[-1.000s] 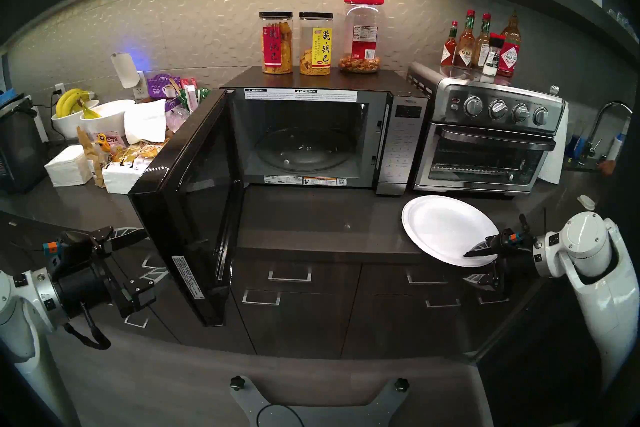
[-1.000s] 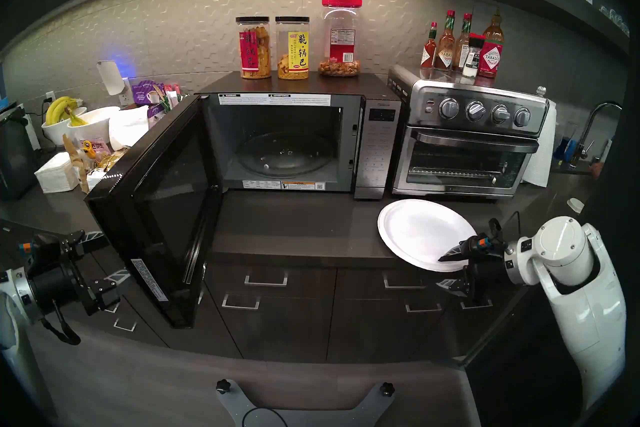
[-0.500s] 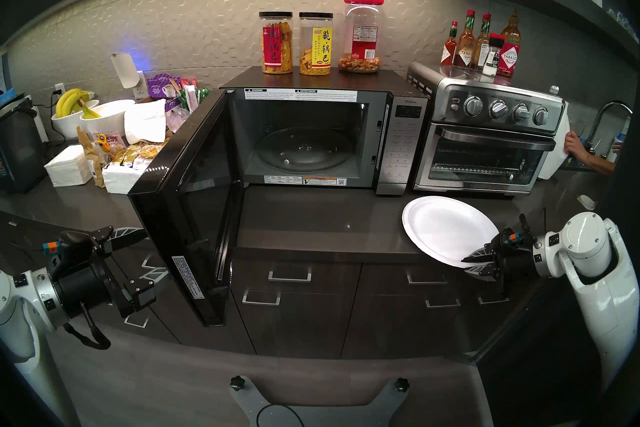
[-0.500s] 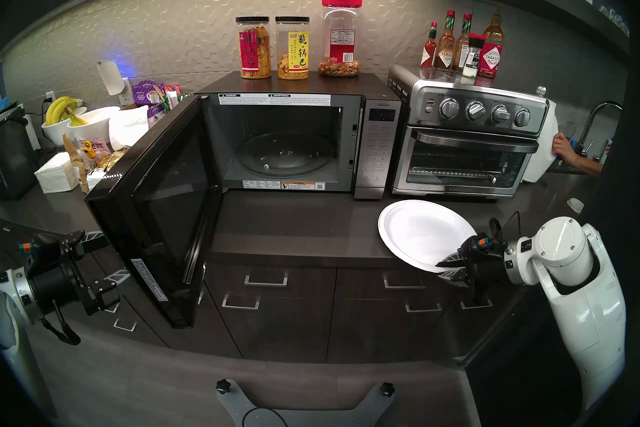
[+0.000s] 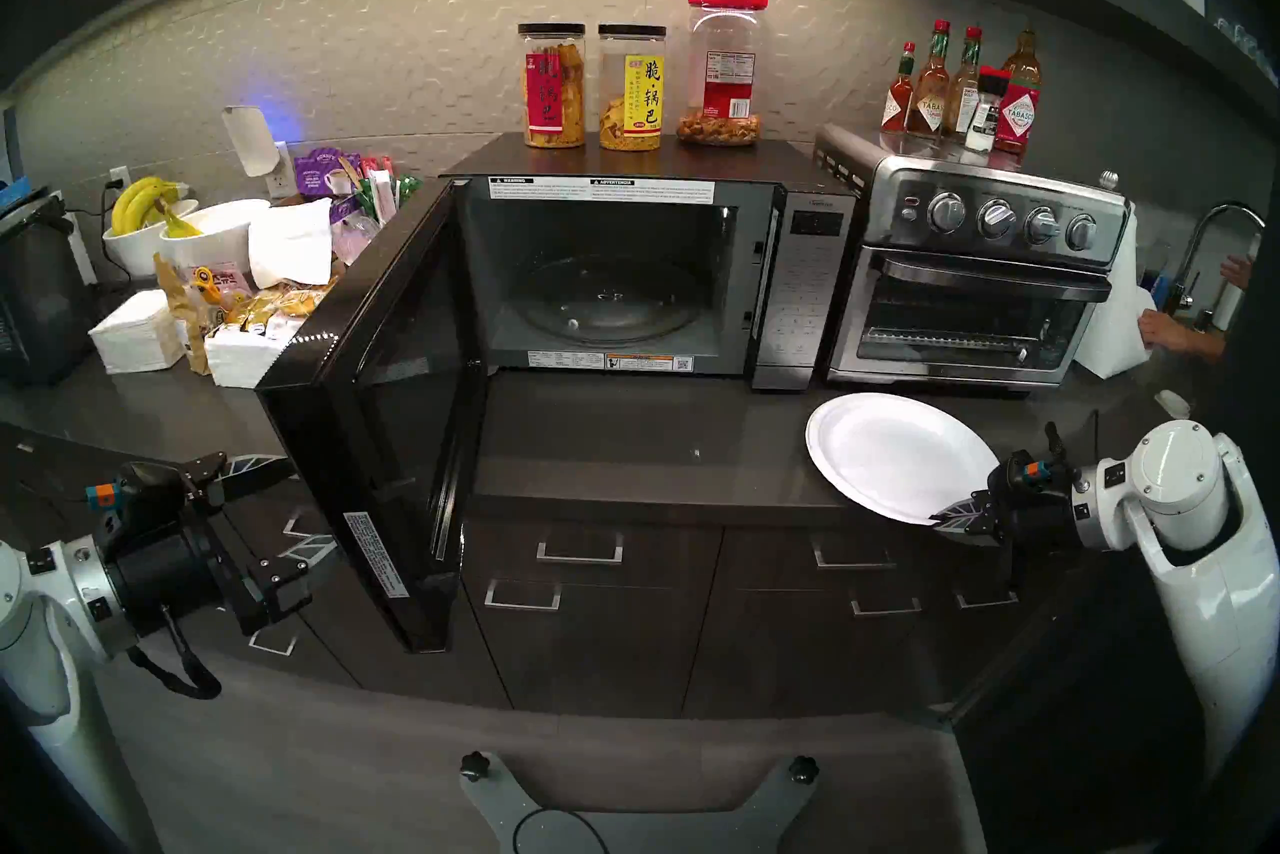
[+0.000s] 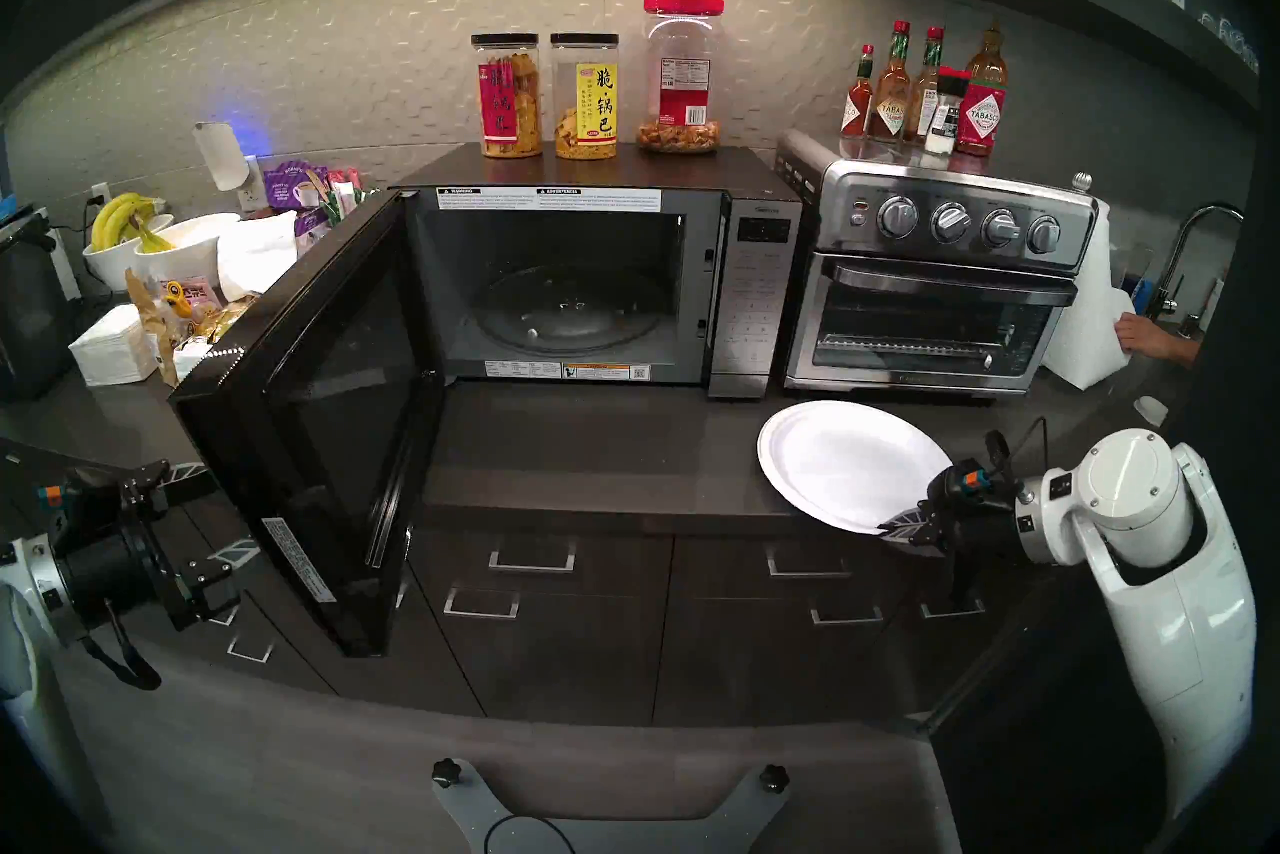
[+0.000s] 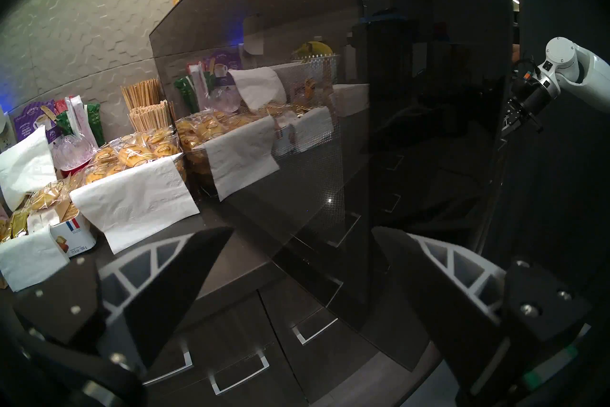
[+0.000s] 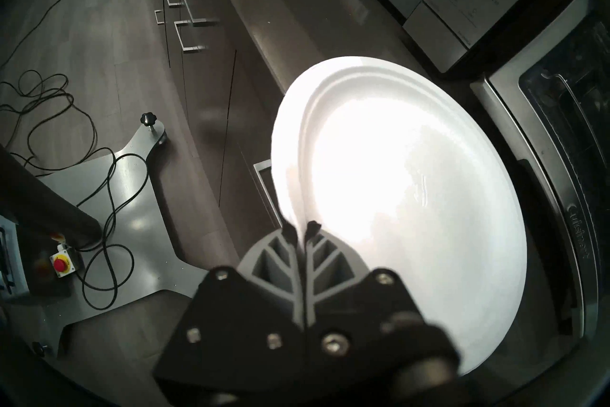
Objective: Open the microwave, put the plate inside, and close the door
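- Since a second ago, my right gripper [image 5: 943,518] has drawn its fingers [image 8: 313,226] together from a wide gap onto the near rim of the plate [image 5: 893,450]; both arms otherwise sit where they were.
- Item, left: my left gripper [image 5: 294,509], fingers spread wide and empty, parked just outside the door [image 5: 360,416], not touching it as far as I can tell.
- Item, left of centre: the door, swung fully out on its left hinge, overhanging the desk [image 5: 623,444] edge.
- Item, centre: the microwave [image 5: 623,277], cavity dark and empty, glass turntable [image 5: 609,301] bare. Opening step reads as done.
- Item, right of centre: the plate, white, lying on the desk in front of the toaster oven [image 5: 970,277], its near edge hanging past the desk front, where the fingers pinch it top and bottom.
- Item, far right: a person's hand [image 5: 1170,336] at the paper towel roll [image 5: 1115,319], well apart from my arm.
- Assessment: grasp looks made; I judge the next move is to lift the plate and carry it left to the turntable. A thin rim pinch may let the plate droop or slip.
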